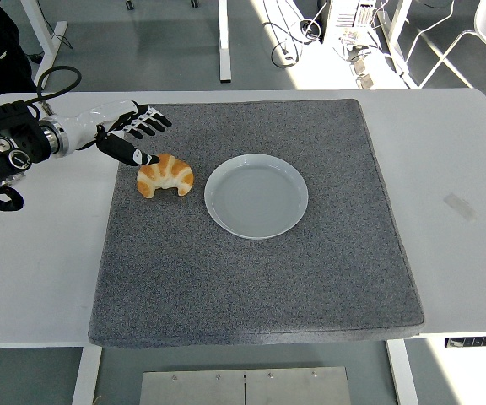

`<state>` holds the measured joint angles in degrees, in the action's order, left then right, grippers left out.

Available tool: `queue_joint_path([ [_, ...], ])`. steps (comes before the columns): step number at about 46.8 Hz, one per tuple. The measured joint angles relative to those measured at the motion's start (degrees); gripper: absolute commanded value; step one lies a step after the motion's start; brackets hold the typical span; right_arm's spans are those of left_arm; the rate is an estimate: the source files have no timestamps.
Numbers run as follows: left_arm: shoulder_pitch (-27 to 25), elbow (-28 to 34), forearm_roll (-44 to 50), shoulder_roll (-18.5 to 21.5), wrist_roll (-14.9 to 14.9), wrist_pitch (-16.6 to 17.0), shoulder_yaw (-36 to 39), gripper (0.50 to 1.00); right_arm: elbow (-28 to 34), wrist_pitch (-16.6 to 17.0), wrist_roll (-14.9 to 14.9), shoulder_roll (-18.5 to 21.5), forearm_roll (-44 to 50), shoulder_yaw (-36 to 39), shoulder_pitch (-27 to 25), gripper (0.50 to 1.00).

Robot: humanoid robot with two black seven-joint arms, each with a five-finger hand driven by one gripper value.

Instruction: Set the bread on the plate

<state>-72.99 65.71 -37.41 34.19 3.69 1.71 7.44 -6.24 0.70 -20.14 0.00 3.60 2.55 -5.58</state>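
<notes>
Near the left edge of the grey mat (251, 278), the croissant (165, 175) lies just beside the empty plate (256, 195), while the left hand (125, 133) hovers over it, fingers spread, holding nothing.

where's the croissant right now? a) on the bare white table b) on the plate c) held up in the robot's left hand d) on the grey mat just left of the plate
d: the croissant lies on the grey mat just left of the empty plate, while the left hand hovers open beside it without gripping it.
</notes>
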Motion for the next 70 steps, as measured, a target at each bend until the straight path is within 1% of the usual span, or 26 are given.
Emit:
queue_joint_path([
  [7, -0.64, 2.31, -0.09, 0.46, 0.0, -0.39, 1.04, 0.925, 0.0, 0.0, -0.01, 0.0, 0.0, 0.0, -0.02, 1.0],
  [11, -1.67, 2.55, -0.11, 0.53, 0.0, -0.4, 2.77, 0.964, 0.0, 0.0, -0.03, 0.0, 0.0, 0.0, -0.03, 1.0],
  [13, -2.33, 2.55, 0.04, 0.58, -0.01, -0.38, 3.86, 0.974, 0.0, 0.0, -0.05, 0.0, 0.0, 0.0, -0.03, 1.0],
  [22, -4.45, 2.41, 0.3, 1.49, 0.0, -0.61, 5.57, 0.977, 0.0, 0.0, -0.05, 0.0, 0.0, 0.0, 0.02, 1.0],
  [31, -5.8, 2.18, 0.79, 1.02, 0.07, -1.81, 6.36, 0.977, 0.0, 0.0, -0.05, 0.0, 0.0, 0.0, -0.02, 1.0],
  [38, -6.08, 1.35, 0.91, 0.71, -0.89, -1.81, 7.52, 0.977, 0.0, 0.0, -0.04, 0.0, 0.0, 0.0, -0.01, 1.0],
  [43, -6.34, 0.43, -0.02, -0.67, -2.36, -1.47, 9.91, 0.978, 0.0, 0.0, -0.02, 0.0, 0.0, 0.0, 0.0, 1.0],
  [50, -5.7, -2.46, -2.01, -2.42, -4.46, -1.02, 10.41, 0.978, 0.0, 0.0, 0.01, 0.0, 0.0, 0.0, -0.03, 1.0],
  [54, -5.23, -4.23, -3.82, -3.77, -5.11, 0.3, 10.49, 0.978, 0.0, 0.0, 0.0, 0.0, 0.0, 0.0, -0.03, 1.0],
  [59, -4.49, -5.13, -4.34, -4.81, -5.35, 1.62, 10.9, 0.978, 0.0, 0.0, -0.01, 0.0, 0.0, 0.0, -0.05, 1.0],
  [64, -4.2, -5.75, -4.35, -5.75, -5.36, 1.81, 10.93, 0.978, 0.0, 0.0, -0.03, 0.0, 0.0, 0.0, 0.01, 1.0],
  [70, -3.23, -7.74, -4.35, -7.89, -5.37, 2.38, 10.92, 0.977, 0.0, 0.0, -0.04, 0.0, 0.0, 0.0, 0.0, 1.0],
])
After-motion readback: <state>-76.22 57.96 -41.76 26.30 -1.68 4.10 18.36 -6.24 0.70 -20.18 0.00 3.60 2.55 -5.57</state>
